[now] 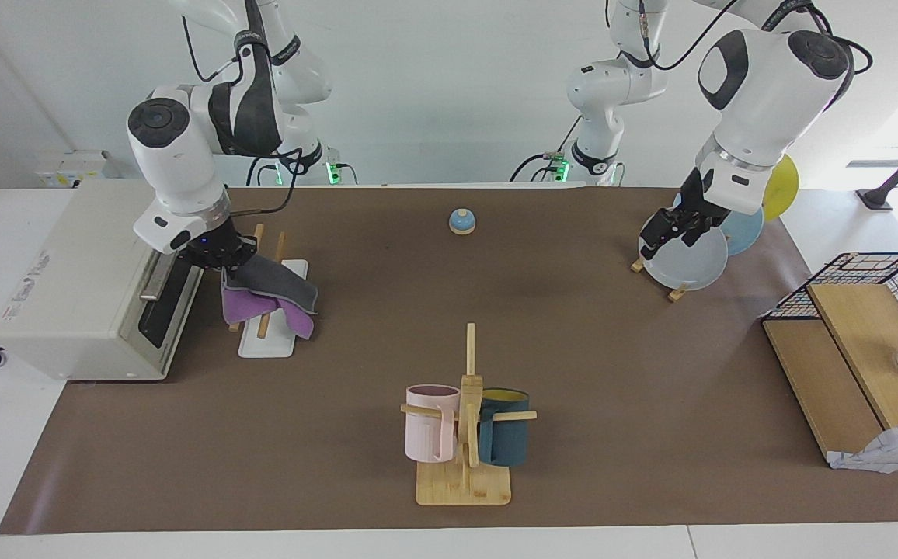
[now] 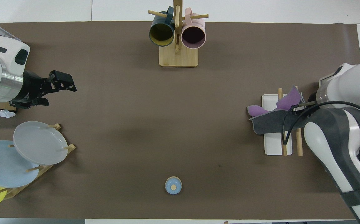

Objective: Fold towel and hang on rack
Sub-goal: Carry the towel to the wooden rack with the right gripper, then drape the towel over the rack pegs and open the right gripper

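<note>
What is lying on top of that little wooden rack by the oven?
The towel, grey face up and purple underneath, drapes over the rack. It covers the middle of both rods; their ends and the white base show.

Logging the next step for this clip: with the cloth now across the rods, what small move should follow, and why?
Probably open the right pincer and lift away: the purple-and-grey soft towel already drapes over both slanted light-wood rods of the white-based rack, hanging down either side. The left pincer waits open near the grey plate.
</note>
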Action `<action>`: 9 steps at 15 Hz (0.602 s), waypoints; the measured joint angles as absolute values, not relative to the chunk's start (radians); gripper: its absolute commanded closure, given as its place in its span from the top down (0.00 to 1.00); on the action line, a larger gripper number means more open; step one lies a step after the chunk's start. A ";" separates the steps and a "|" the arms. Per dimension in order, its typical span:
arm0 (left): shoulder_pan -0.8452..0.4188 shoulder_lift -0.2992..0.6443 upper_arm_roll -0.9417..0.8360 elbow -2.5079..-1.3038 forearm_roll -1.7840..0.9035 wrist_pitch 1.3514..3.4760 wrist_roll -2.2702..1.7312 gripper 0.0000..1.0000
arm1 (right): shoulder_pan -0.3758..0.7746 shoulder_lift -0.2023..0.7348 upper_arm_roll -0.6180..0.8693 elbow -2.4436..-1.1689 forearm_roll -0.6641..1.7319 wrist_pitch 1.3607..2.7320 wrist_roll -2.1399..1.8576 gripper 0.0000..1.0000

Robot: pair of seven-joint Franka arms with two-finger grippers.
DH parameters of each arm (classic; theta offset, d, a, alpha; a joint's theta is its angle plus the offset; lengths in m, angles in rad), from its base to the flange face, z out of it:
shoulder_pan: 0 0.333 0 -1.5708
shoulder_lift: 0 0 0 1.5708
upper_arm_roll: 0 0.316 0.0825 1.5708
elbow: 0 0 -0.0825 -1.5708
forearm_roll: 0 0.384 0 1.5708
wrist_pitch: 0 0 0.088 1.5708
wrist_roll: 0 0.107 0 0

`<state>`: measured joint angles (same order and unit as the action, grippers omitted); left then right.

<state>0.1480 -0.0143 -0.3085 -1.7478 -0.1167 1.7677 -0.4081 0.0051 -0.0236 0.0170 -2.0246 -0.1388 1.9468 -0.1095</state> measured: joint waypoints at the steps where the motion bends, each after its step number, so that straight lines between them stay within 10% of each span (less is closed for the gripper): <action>1: 0.148 -0.014 -0.308 -1.733 -0.104 1.746 -0.380 1.00 | 0.006 -0.024 0.018 -2.024 -0.145 1.947 -0.116 0.00; 9: 0.142 -0.011 -0.311 -1.651 0.039 1.587 -0.238 1.00 | -0.015 -0.024 0.018 -2.028 -0.168 1.947 -0.194 0.00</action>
<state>0.1424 -0.0114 -0.3109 -1.6514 0.0394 1.5870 -0.2383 -0.0145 -0.0240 0.0177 -2.0277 -0.1683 1.9468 -0.1943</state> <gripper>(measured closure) 0.000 0.978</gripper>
